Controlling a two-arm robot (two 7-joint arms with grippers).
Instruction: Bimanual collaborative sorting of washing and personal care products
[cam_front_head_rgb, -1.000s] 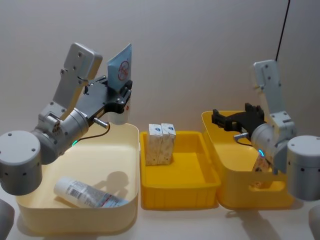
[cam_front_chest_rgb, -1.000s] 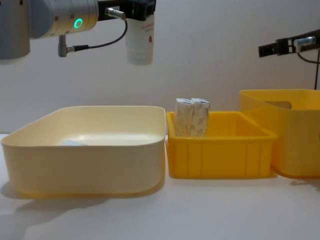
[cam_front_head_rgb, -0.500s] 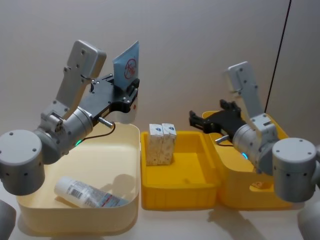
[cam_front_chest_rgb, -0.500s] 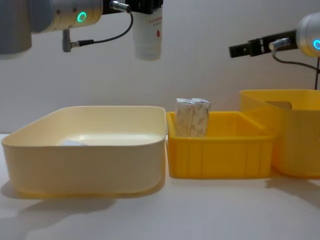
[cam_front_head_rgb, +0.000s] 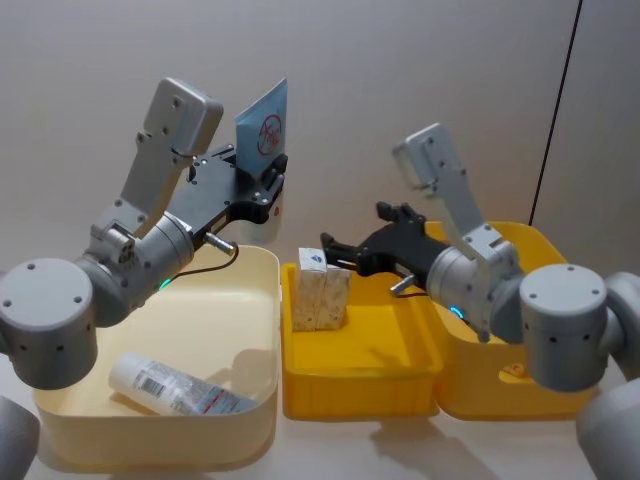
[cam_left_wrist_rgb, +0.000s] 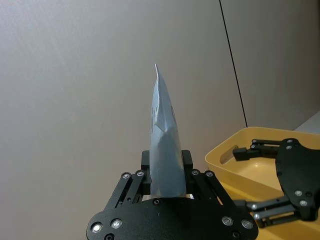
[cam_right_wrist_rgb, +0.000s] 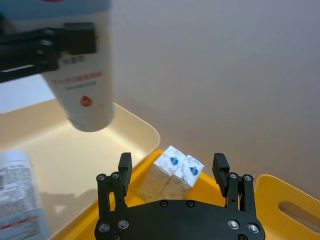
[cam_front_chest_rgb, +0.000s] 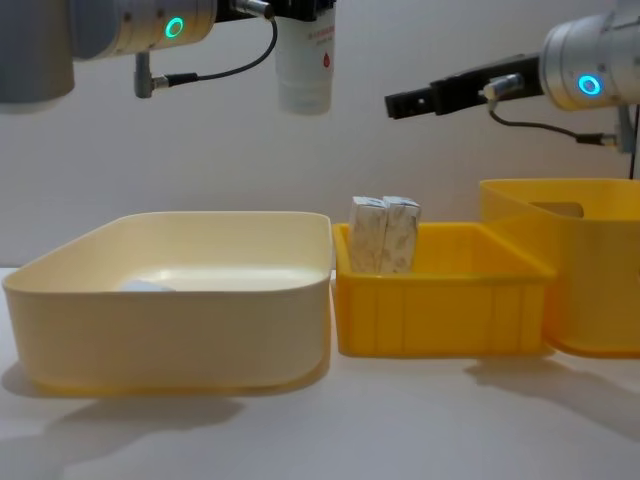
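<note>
While pinched mid-body between clamped fingers of left gripper (cam_front_head_rgb: 262, 183), held high over far right corner of cream tub (cam_front_head_rgb: 150, 445), crimp up, cap down: squeeze tube (cam_front_head_rgb: 262, 122). Pale blue, tapering to flat crimp, red round logo, white lower body with small red drop mark. Probably light, soft-walled, slick (would dent or slip under hard squeeze); best taken across stiffer part near cap. Over yellow tray (cam_front_head_rgb: 400, 385), right gripper (cam_front_head_rgb: 332, 253), fingers spread apart, empty, just above two upright white cartons (cam_front_head_rgb: 322, 288). Also second tube (cam_front_head_rgb: 170, 385) lying in cream tub.
</note>
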